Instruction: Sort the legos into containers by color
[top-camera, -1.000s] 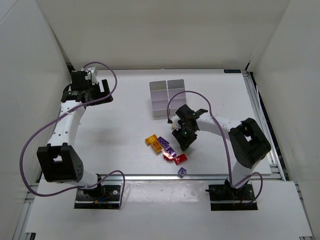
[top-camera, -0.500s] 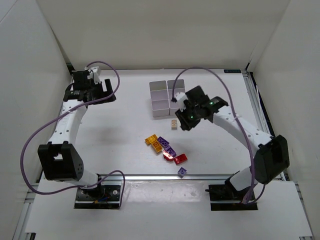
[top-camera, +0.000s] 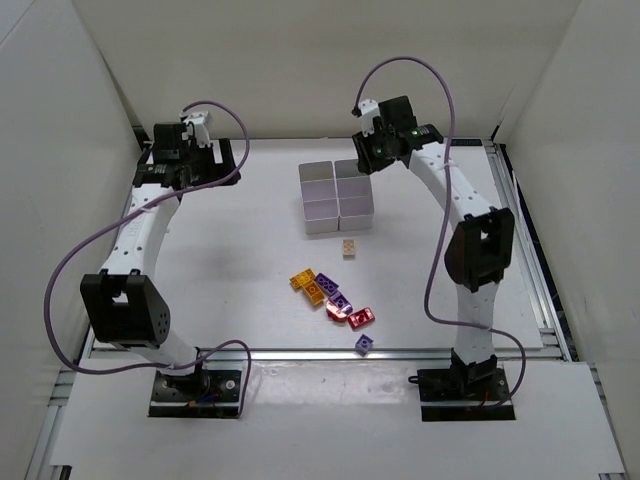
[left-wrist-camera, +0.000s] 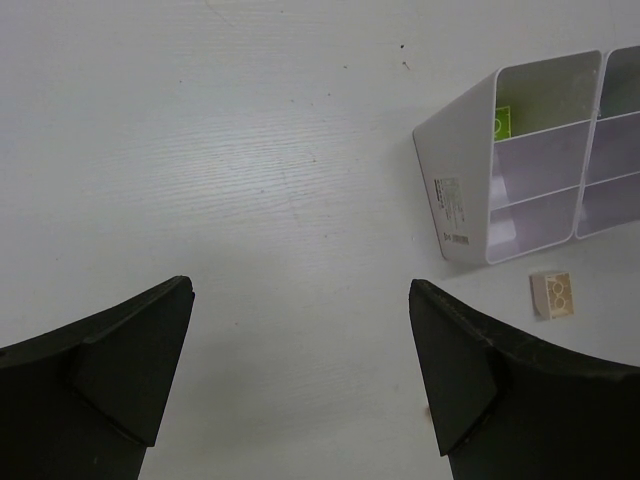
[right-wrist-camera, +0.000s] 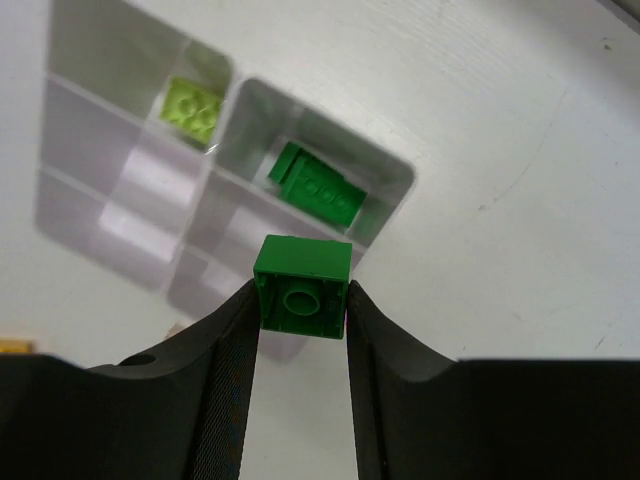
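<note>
My right gripper (top-camera: 373, 150) (right-wrist-camera: 302, 300) is shut on a dark green lego (right-wrist-camera: 303, 283), held above the far right corner of the white containers (top-camera: 336, 182) (right-wrist-camera: 232, 82). Below it, one bin holds another dark green brick (right-wrist-camera: 318, 187), and the bin beside it a yellow-green brick (right-wrist-camera: 193, 108) (left-wrist-camera: 502, 122). A tan brick (top-camera: 349, 248) (left-wrist-camera: 552, 294) lies just in front of the containers (left-wrist-camera: 455, 160). Orange, purple and red legos (top-camera: 330, 296) sit clustered nearer the front, with a lone purple one (top-camera: 365, 343). My left gripper (top-camera: 190, 166) (left-wrist-camera: 300, 292) hangs open over bare table at the far left.
White walls enclose the table on three sides. The right arm's purple cable (top-camera: 400, 70) arcs above the far edge. A metal rail (top-camera: 300, 352) runs along the near edge in front of the arm bases.
The right arm lifted away from the brick pile and swung to the far side, now over the containers with the green brick. The left arm shifted slightly.
</note>
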